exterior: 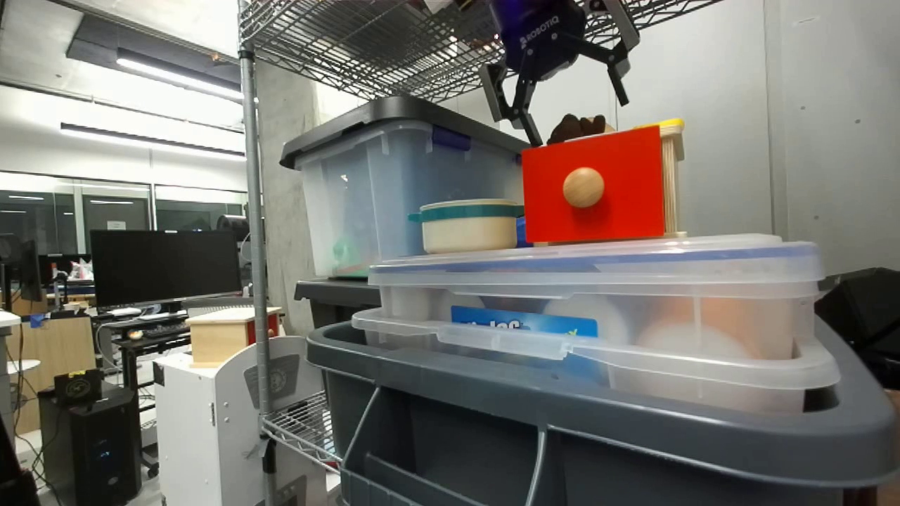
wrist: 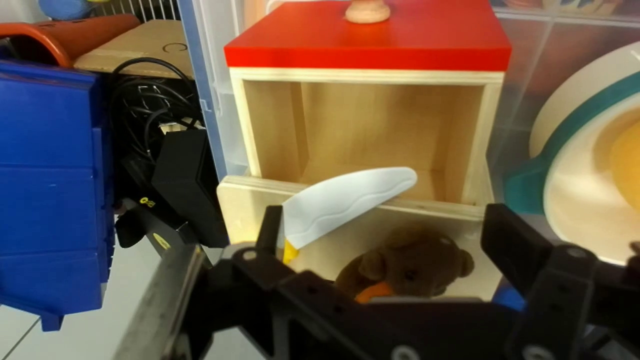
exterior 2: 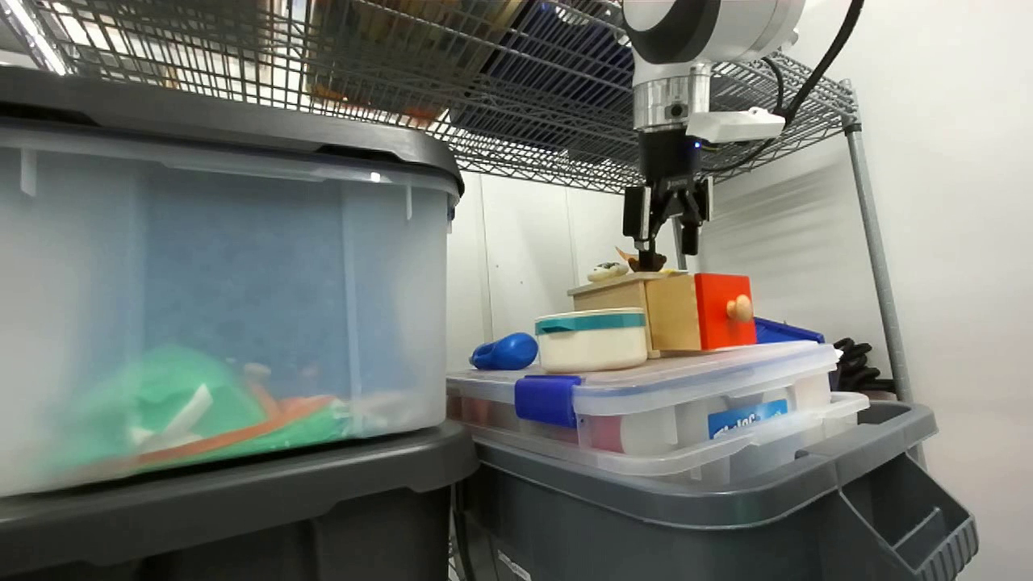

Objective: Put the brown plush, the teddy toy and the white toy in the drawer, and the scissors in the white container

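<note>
The red drawer point(exterior: 626, 190) is pulled partly out of its pale wooden casing point(exterior 2: 609, 294); the wrist view shows only bare wood in its visible inside point(wrist: 370, 130). My gripper point(wrist: 384, 215) is open above the casing top, with nothing held; it shows in both exterior views point(exterior: 580, 121) point(exterior 2: 669, 254). A brown plush bear point(wrist: 412, 265) lies on the casing between and below the fingers. A white toy with dark marks point(exterior 2: 608, 272) lies on the casing's back part. The round white container with a teal band point(exterior 2: 593, 343) stands beside the drawer. No separate teddy can be made out.
The white blade of the toy scissors lies across the casing edge, jutting over the drawer opening. A yellow thing point(wrist: 627, 165) is inside the container. A blue object point(exterior 2: 507, 352) lies behind the container. A tall clear bin point(exterior: 415, 190) stands alongside; a wire shelf point(exterior 2: 484, 105) hangs above.
</note>
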